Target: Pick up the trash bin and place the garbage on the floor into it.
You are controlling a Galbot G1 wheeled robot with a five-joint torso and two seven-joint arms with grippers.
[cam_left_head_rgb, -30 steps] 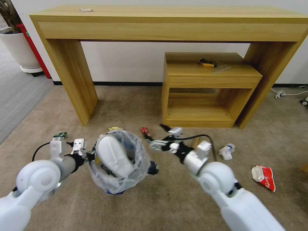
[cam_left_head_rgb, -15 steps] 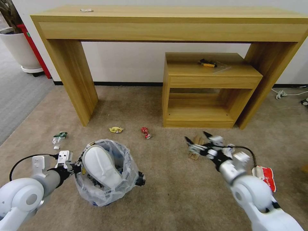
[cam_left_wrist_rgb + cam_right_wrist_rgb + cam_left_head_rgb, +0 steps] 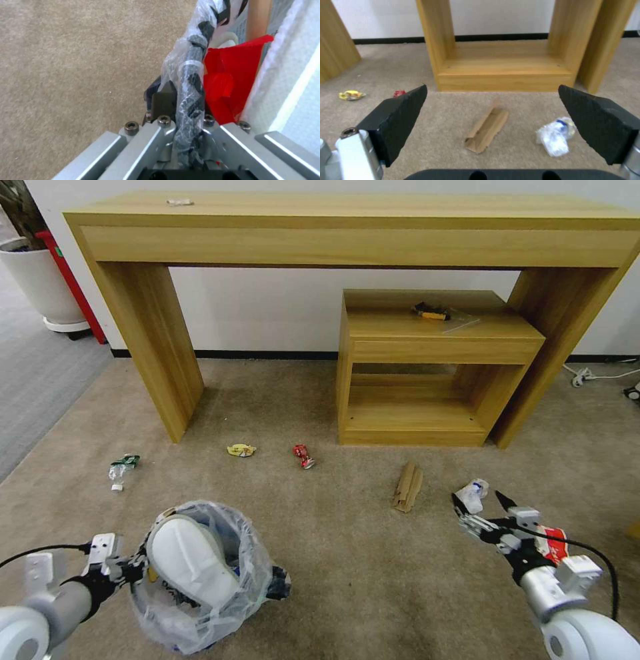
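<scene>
Head view: the left gripper [image 3: 137, 567] holds the trash bin [image 3: 200, 573] aloft by its rim, a white slipper [image 3: 187, 560] inside; the right gripper [image 3: 485, 513] has swung outward from the bin, toward the packet [image 3: 472, 495].

Left wrist view: jaws clamped on the bagged rim (secure carry).

Right wrist view: jaws wide apart, facing the cardboard strip [image 3: 487, 130] on the floor [image 3: 446, 120].

floor [image 3: 347, 580] beige | trash bin [image 3: 200, 587] liner clear, black marks | slipper [image 3: 187, 560] white | cardboard strip [image 3: 407, 486] brown
</scene>
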